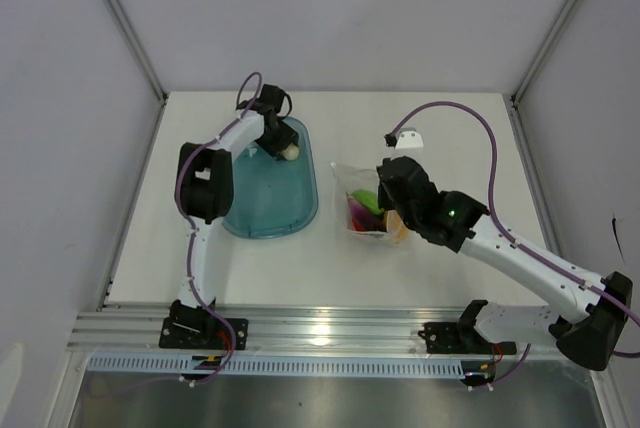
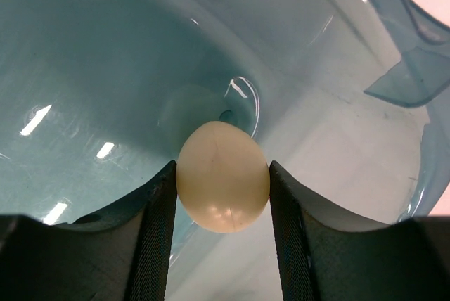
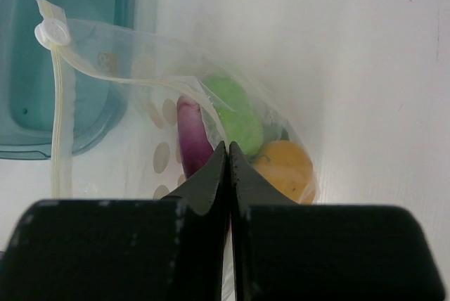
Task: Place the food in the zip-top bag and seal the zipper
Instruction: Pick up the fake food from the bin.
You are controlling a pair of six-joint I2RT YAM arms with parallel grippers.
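**The left gripper held the white ball, and the right gripper held the bag.**

In the top view, the left gripper (image 1: 284, 148) was clamped on the small white toy ball (image 1: 291, 153). It was over the far end of the see-through teal plastic tub (image 1: 270, 210), on the left half of the table. The small clear plastic bag with white dots (image 1: 350, 180) lay near the middle of the table, with the right gripper (image 1: 378, 206) at its mouth.

In the left wrist view, the fingers pressed the ball from both sides, just wide enough to fit it.

In the right wrist view, the fingers were squeezed tight on the bag's top layer. A purple piece (image 3: 191, 139), a light green pod (image 3: 235, 114) and a yellow-orange piece (image 3: 285, 164) lay inside. The thin clear zipper strip (image 3: 60, 118) was not sealed.

I think the step in hand was getting the ball into the bag. Next, the left arm would need to carry it right to the open mouth and let go.
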